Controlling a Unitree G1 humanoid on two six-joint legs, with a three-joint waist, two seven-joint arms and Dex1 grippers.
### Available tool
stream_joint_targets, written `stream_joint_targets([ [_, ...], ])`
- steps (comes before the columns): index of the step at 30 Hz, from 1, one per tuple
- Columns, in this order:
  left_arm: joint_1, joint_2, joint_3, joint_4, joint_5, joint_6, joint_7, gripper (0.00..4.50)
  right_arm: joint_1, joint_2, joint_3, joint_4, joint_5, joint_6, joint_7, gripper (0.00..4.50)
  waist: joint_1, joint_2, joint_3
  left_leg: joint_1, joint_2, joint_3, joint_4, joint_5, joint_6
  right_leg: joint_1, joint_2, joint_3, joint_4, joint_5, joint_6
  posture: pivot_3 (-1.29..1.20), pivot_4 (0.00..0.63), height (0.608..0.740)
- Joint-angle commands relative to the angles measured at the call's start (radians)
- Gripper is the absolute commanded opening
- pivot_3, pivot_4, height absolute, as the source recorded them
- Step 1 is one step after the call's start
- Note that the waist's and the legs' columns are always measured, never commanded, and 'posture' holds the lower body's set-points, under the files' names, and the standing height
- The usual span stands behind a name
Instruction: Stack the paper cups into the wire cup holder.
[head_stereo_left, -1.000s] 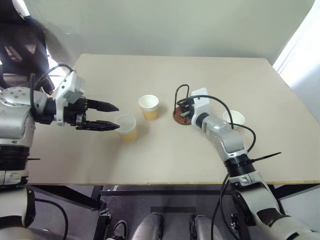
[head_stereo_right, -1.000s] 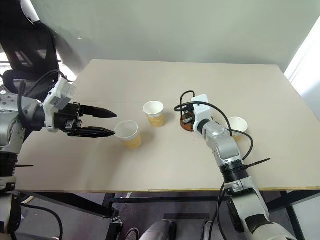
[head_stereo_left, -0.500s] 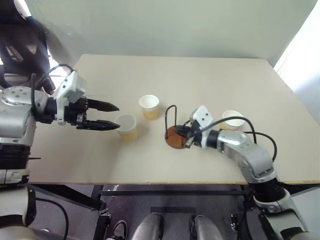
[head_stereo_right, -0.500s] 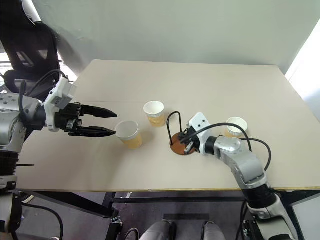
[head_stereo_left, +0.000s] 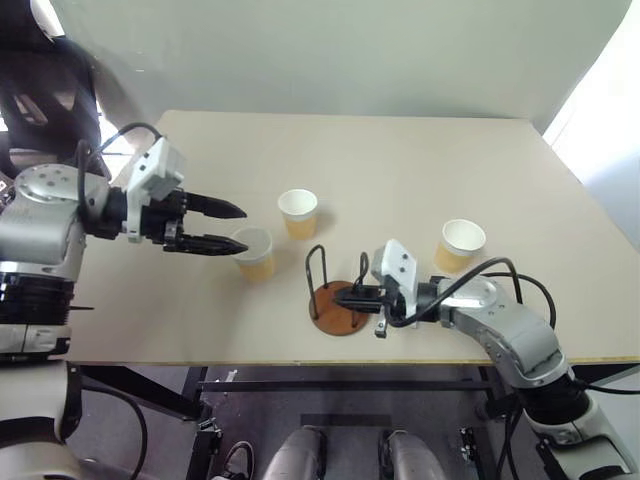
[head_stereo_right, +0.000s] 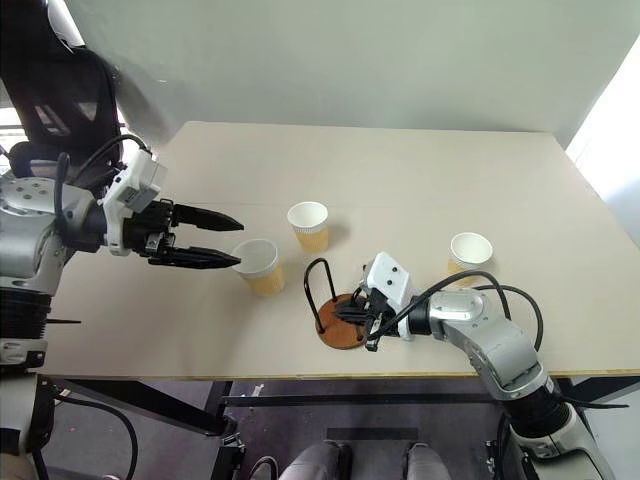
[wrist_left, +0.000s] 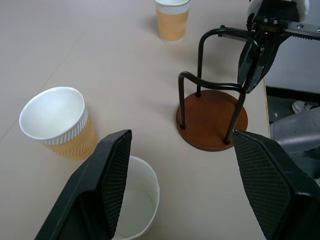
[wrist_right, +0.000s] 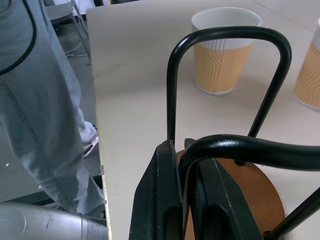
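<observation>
Since a second ago the right gripper (head_stereo_left: 349, 297) has dragged the wire cup holder (head_stereo_left: 335, 296), a round reddish-brown disc base with thin black wire loops, from the middle of the table back toward the near edge, and the arm has swung round so it now points across to the robot's left. Its two black fingers (wrist_right: 167, 200) are pinched tight on one of the wire loops, as the right wrist view shows clearly. The holder stands upright on its base with nothing in it, close to the front edge of the pale beige tabletop (head_stereo_left: 420, 170).

Over on the other side, the left gripper (head_stereo_left: 233, 227) hasn't really budged. Its fingers (wrist_left: 112, 175) are spread wide with nothing held, and they hang above and to the left of the nearest paper cup (head_stereo_left: 253, 253), a small tapered one, white inside with a wavy tan-yellow wall. Neither fingertip is actually touching the rim.

A second identical paper cup (head_stereo_left: 299, 212) stands just beyond it toward the middle of the table, and the third (head_stereo_left: 459, 244) is off to the right, well apart from the other two. All three are upright, loose on the table.

No readable writing or logos on anything, just the embossed wave pattern on the cups.

A person's grey trouser leg (wrist_right: 45, 110) stands beside the table edge in the right wrist view.
</observation>
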Motion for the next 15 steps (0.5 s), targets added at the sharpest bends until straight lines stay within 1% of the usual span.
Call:
stream_joint_targets([
  [1, -0.024, 0.019, 0.008, -0.006, -0.012, -0.016, -0.035, 3.41, -0.002, -0.01, 0.001, -0.026, 0.003, -0.038, 0.021, 0.04, 0.0, 0.0, 0.0, 0.0, 0.0, 0.0, 0.0, 0.0, 0.0, 0.0, 0.0, 0.0, 0.0, 0.0, 0.0, 0.0, 0.15, 0.74],
  [12, -0.032, 0.021, -0.001, 0.001, -0.011, -0.02, -0.035, 3.41, -0.005, -0.021, 0.002, 0.013, -0.009, -0.072, 0.037, 0.04, 0.0, 0.0, 0.0, 0.0, 0.0, 0.0, -0.001, 0.0, 0.0, 0.0, 0.0, 0.0, 0.0, 0.0, 0.0, 0.0, 0.15, 0.74],
  [15, -0.036, 0.019, -0.005, 0.005, -0.01, -0.022, -0.035, 3.41, -0.005, -0.027, 0.004, 0.015, -0.012, -0.072, 0.041, 0.79, 0.0, 0.0, 0.0, 0.0, 0.0, 0.0, -0.001, 0.0, 0.0, 0.0, 0.0, 0.0, 0.0, 0.0, 0.0, 0.0, 0.15, 0.74],
])
